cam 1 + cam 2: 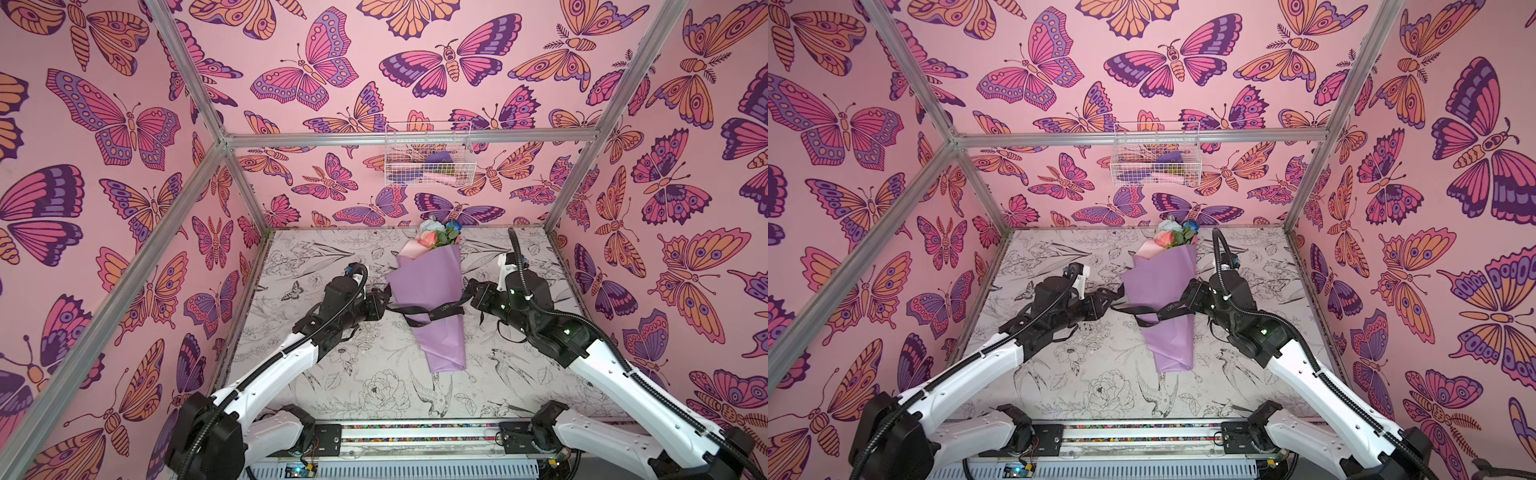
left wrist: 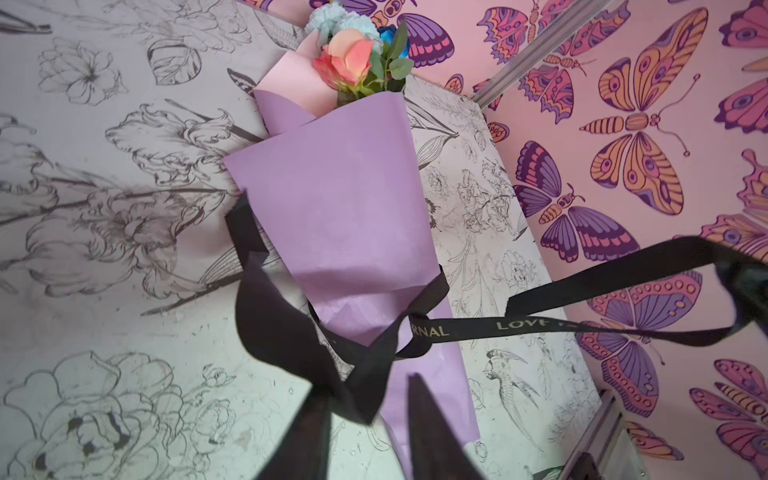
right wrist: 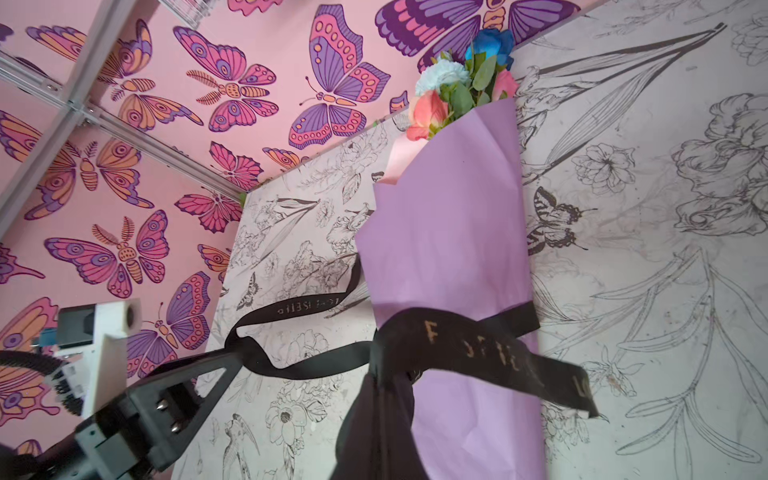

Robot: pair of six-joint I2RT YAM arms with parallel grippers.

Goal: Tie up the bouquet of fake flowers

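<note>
In both top views the bouquet of fake flowers [image 1: 428, 286] is laid lengthwise on the table [image 1: 332, 374], blooms far, stems near — it is flanked about equally closely by the left gripper [image 1: 384, 296], jaws parted, and the right gripper [image 1: 473, 293], clamped on the black ribbon [image 1: 432, 312].

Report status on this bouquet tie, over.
Left gripper open, black ribbon draped across it. Right gripper shut on the ribbon's far end. Bouquet flat on the table, ribbon crossed around its lilac wrap, no bow. No obstruction seen.
</note>
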